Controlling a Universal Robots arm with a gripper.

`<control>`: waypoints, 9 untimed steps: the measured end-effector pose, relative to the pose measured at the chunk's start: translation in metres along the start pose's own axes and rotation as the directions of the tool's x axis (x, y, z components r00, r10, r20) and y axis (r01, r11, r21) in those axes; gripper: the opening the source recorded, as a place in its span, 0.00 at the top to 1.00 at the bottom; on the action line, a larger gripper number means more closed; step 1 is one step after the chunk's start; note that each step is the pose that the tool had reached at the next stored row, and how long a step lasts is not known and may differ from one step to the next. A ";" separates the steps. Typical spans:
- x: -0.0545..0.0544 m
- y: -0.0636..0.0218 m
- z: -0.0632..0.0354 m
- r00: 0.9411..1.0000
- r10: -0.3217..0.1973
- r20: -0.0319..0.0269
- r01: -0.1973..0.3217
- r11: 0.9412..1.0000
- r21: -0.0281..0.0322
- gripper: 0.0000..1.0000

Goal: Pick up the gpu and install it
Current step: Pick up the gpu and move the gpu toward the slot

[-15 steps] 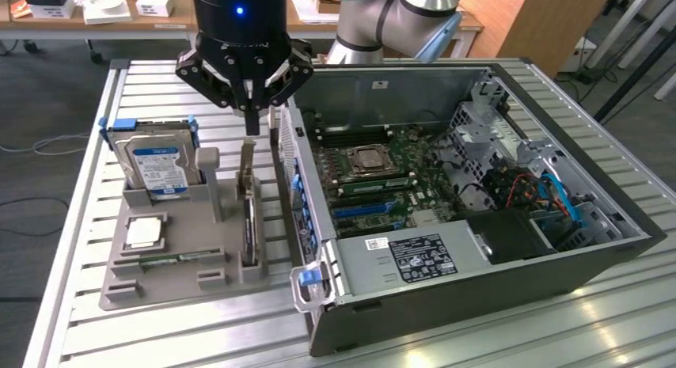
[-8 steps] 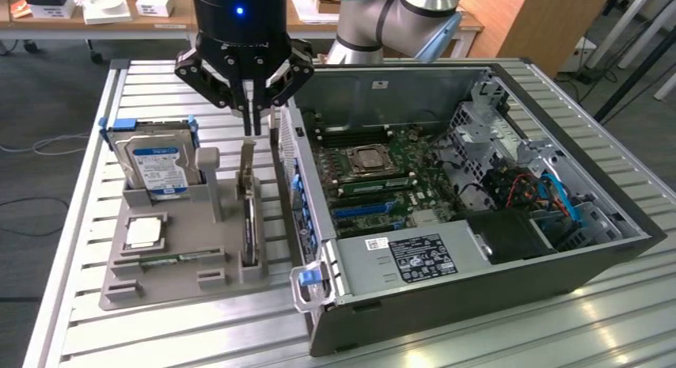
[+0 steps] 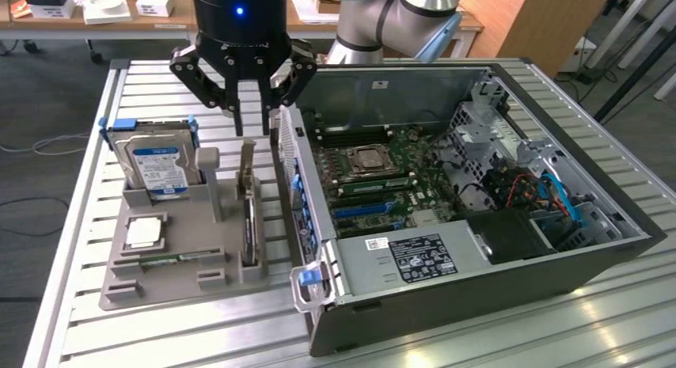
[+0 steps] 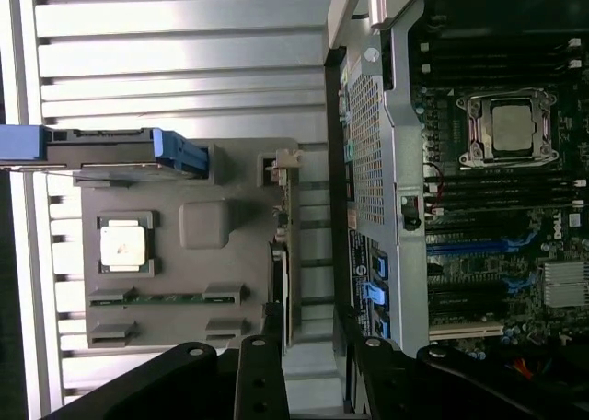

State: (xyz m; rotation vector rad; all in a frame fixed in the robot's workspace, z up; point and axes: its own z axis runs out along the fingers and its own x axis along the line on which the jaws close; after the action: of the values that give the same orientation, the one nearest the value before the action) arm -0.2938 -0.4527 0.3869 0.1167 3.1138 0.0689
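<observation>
**GPU pick: approach stage, card not yet gripped**

Landmark: grey holder [image 3: 158,285].

- At the holder's end on the exterior view's left, the hard drive [image 3: 158,166] stands in its slot.
- Near the holder's opposite edge, the gpu [image 3: 249,214] stands on edge in its long slot, unlifted.
- The gripper [image 3: 258,119] hangs above the card with its jaws apart and nothing between them.
- Just beside the holder, on the exterior view's right, is the open computer case [image 3: 465,301].

Step, as judged: lining up for the pick; the install has not begun. A grasp calls for one finger on each side of the thin top edge, kept clear of the case wall close by.

Views: the exterior view gives the claw's height over the holder. The wrist view looks down the card's edge [image 4: 281,282], which runs toward the gap beside one finger [image 4: 259,374]. Whether it is centred there I cannot tell.
</observation>
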 end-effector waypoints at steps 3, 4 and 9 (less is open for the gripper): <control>0.003 -0.0012 0.0003 1.000 0.000 0.000 0.000 1.000 0.000 0.64; 0.004 -0.0019 0.0003 1.000 0.000 0.000 0.000 1.000 0.000 0.64; 0.007 -0.0046 0.0005 1.000 0.000 0.001 0.000 1.000 0.000 0.64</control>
State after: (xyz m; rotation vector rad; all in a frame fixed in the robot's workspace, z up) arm -0.3013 -0.4567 0.3861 0.1164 3.1130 0.0689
